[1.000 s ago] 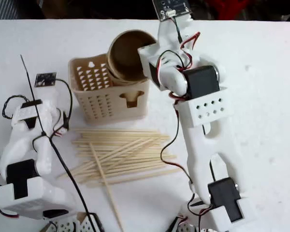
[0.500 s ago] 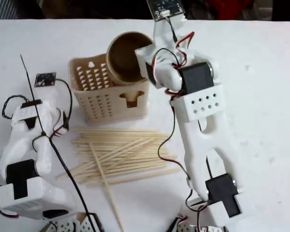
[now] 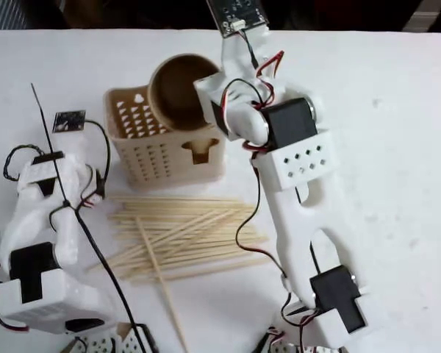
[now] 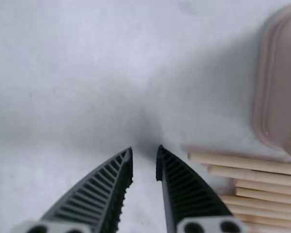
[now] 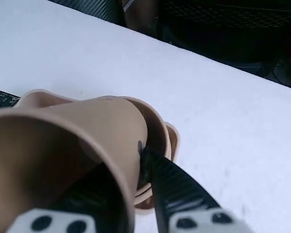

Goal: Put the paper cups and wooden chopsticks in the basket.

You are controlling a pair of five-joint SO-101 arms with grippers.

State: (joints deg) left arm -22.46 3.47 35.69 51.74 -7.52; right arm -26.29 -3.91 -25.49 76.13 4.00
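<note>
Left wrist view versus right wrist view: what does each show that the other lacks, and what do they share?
Left wrist view: the left gripper, jaws slightly apart and empty above the table, with wooden chopsticks lying beside it. Right wrist view: the right gripper shut on the wall of a paper cup, at the basket. Shared: the white table and the beige basket.

Left arm (image 3: 40,220): folded low at left, base at near edge, upper links doubled back over base.
Left wrist: pitched steeply down.
Left gripper (image 4: 144,154): pointed down, ribbed fingers (image 4: 182,189) parted by a narrow gap at the tips.
Right arm (image 3: 301,213): stretched forward from near edge, long link angled slightly leftward.
Right wrist (image 3: 239,110): turned left at far end of reach.
Right gripper (image 5: 139,162): clamped on rim wall of cup (image 5: 87,131), one finger inside, one finger (image 5: 172,187) outside.
</note>
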